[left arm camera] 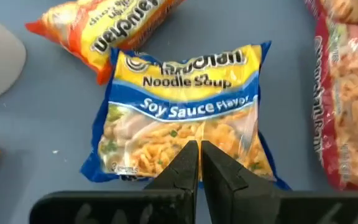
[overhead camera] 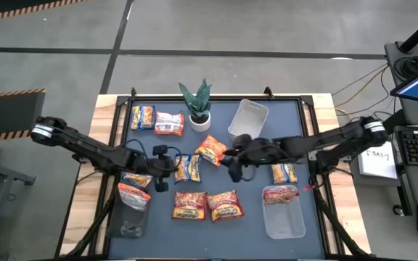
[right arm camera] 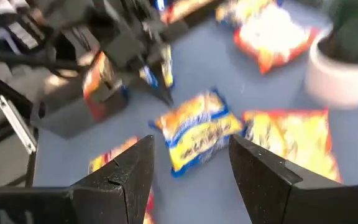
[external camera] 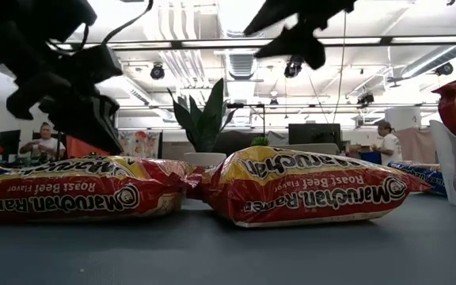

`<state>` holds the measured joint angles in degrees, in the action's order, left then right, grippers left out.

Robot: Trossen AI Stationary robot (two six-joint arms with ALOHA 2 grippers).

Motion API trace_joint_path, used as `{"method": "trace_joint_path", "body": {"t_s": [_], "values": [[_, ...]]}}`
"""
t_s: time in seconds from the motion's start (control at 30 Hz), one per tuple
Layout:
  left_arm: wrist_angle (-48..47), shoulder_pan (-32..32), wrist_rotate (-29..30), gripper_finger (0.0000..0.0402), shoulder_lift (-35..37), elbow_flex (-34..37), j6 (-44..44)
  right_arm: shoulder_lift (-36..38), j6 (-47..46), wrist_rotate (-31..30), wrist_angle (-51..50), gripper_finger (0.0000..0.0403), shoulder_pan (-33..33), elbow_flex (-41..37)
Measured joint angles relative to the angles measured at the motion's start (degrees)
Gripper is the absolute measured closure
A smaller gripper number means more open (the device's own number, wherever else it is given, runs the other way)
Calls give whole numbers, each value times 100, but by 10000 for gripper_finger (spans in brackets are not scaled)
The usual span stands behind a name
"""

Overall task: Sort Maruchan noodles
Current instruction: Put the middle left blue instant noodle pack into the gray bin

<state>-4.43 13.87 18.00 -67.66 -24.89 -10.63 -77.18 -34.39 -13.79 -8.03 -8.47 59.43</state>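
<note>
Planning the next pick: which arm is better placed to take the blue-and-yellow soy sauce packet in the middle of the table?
Probably the left. Its tool, shut, sits right at the soy sauce packet, edge-on. The right tool is open and hangs to the right of the packet, farther off.

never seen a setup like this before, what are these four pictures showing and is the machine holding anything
It is a table robot with two dark arms, each ending in a two-finger gripper. One picture looks straight down, one sits at table height, and the other two come from cameras on each wrist.

On the blue table lie Maruchan noodle packets, a small potted plant and clear plastic bins.

The left gripper is shut above the yellow-and-blue soy sauce packet in the middle; the left wrist view shows its fingers pressed together with nothing between them. The right gripper is open and empty, hanging to the right of the same packet.
</note>
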Motion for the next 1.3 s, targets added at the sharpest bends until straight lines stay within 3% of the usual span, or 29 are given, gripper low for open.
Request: {"method": "trace_joint_path", "body": {"t_s": [0.2, 0.47, 0.7, 1.03, 1.3], "values": [[345, 0, -2, 401, -113, 260, 0, -1032, -839, 558, -1071, 209, 128, 877], [603, 0, 4, 401, -453, 317, 2, -2102, -1003, 648, -1289, 209, 138, 1707], [968, 0, 77, 401, -921, 275, 4, -2573, -1225, 744, -1301, 202, 219, 1994], [1352, -4, 190, 401, -1643, 292, -245, -2982, -1455, 998, -739, 112, 384, 1982], [1578, -4, 153, 401, -1755, 295, -244, -3187, -1424, 979, -266, 55, 561, 1966]]}}
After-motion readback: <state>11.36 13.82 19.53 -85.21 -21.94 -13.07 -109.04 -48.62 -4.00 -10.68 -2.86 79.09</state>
